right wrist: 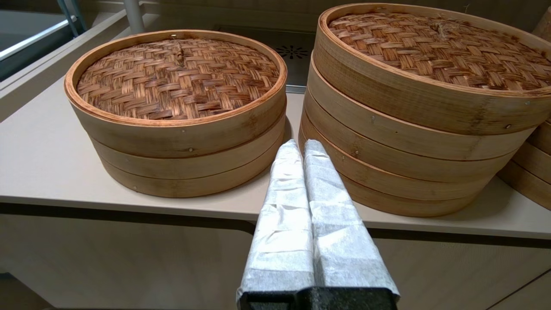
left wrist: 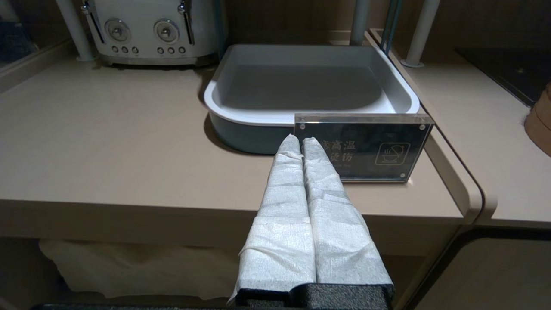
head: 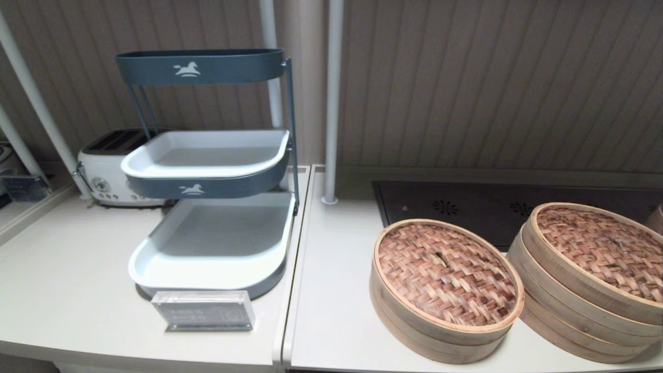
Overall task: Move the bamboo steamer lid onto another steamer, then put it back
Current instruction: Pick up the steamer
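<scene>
Nearest my head camera, an acrylic sign [head: 203,310] fronts the horse-logo rack [head: 207,171]; the bamboo steamer lid [head: 446,273] sits left of another steamer [head: 585,290]. Left wrist: left gripper [left wrist: 301,142] pressed together before "高温". Right wrist: right gripper [right wrist: 302,147] together, between both steamers.

Soft, even light falls from above across the pale worktop [head: 336,311], leaving faint shadows under the tiered tray rack [head: 212,171] toward 6 o'clock. The head view bends straight lines at its edges. Both wrist views are dimmer and warmer, and a weak glare marks the clear sign [left wrist: 361,146].
</scene>
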`<state>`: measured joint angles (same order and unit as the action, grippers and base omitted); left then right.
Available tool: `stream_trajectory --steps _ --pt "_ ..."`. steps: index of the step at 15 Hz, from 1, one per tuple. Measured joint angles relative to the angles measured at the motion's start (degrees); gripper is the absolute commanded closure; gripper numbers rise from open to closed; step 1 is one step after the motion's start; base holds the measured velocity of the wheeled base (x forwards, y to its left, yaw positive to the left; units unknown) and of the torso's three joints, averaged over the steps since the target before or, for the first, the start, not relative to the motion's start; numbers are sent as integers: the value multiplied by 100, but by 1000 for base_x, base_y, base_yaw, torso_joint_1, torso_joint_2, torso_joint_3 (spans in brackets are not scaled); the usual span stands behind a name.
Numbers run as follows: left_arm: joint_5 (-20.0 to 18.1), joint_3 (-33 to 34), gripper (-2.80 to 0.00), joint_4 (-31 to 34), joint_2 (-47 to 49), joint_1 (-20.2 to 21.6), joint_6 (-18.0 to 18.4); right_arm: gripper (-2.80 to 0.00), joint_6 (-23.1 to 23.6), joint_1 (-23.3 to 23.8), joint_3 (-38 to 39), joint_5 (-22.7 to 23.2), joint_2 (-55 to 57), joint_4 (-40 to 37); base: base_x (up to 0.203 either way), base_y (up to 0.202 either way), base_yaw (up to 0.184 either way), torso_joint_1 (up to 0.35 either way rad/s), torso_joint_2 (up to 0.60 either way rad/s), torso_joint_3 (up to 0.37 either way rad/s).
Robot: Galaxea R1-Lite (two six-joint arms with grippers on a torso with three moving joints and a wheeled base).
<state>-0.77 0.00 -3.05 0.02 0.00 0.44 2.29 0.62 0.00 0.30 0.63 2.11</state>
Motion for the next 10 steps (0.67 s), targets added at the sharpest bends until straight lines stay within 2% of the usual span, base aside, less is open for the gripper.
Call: stream_trajectory --steps 3,7,8,10 --pt "0 0 0 0 0 0 0 0 55 0 -2 -1 0 -22 0 0 0 0 0 0" --pt "-2 0 0 2 0 0 -2 0 65 0 -80 -11 17 -439 0 0 0 0 0 0" --pt "-5 0 0 1 0 0 -1 0 62 0 -243 7 52 -622 0 0 0 0 0 0" --pt "-3 0 0 2 0 2 0 0 51 -10 -1140 86 256 -969 0 0 0 0 0 0"
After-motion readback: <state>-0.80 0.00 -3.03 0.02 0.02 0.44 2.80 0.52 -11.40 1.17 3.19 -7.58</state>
